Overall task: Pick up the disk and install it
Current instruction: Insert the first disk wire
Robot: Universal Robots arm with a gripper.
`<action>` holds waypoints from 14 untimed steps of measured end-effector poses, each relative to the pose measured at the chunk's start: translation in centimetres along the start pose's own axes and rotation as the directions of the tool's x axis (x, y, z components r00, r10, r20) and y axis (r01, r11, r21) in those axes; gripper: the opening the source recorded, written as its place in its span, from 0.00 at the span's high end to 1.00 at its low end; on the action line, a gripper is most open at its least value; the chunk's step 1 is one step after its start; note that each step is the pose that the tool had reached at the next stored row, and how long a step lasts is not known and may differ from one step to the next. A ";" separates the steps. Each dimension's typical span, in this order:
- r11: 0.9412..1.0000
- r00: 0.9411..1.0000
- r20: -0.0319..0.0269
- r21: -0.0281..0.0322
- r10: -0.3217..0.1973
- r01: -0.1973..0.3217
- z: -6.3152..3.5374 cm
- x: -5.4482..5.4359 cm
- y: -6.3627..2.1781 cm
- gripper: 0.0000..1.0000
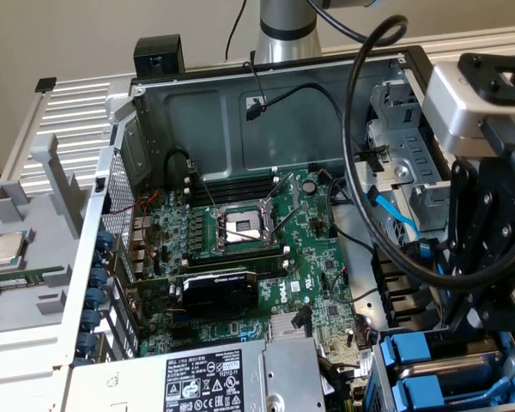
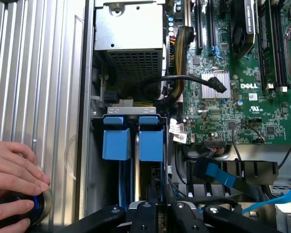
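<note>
Disk (image 2: 150, 141) is slotted in the drive bay (image 2: 131, 111), just beside a second blue carrier (image 2: 116, 138). Your gripper (image 2: 157, 214) hangs directly over it; can't tell if the jaws grip it. Hand (image 2: 12, 182) rests on a blue-lit knob (image 2: 19, 213).

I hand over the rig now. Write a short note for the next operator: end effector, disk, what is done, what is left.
End effector: low over the drive bay; whether it holds anything is unclear.
Disk: two blue carriers stand side by side in the bay; which is ours I cannot tell.
Done: carriers are in the bay. Left: full seating not confirmed.
A person's hand rests on a knob on the ribbed table.
</note>
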State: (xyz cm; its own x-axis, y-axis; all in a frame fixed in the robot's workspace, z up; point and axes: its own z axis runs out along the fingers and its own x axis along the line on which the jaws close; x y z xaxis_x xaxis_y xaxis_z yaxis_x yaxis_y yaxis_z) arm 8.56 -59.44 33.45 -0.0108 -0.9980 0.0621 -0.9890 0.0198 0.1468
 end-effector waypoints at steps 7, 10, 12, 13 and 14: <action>1.000 1.000 0.000 0.000 0.000 0.000 -0.01 0.0 -0.08 0.83; 1.000 1.000 0.000 0.000 0.000 0.000 -0.01 0.0 -0.08 0.83; 1.000 1.000 0.000 0.000 0.000 0.000 -0.01 0.0 -0.08 0.83; 1.000 1.000 0.000 0.000 0.000 0.000 0.00 0.0 -0.08 0.83; 1.000 1.000 0.000 0.000 0.000 0.000 0.00 0.0 -0.08 0.83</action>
State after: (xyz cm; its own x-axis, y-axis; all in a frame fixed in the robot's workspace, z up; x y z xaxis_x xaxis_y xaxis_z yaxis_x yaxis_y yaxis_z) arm 8.63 -59.45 33.44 -0.0107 -0.9980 0.0621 -0.9890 0.0197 0.1468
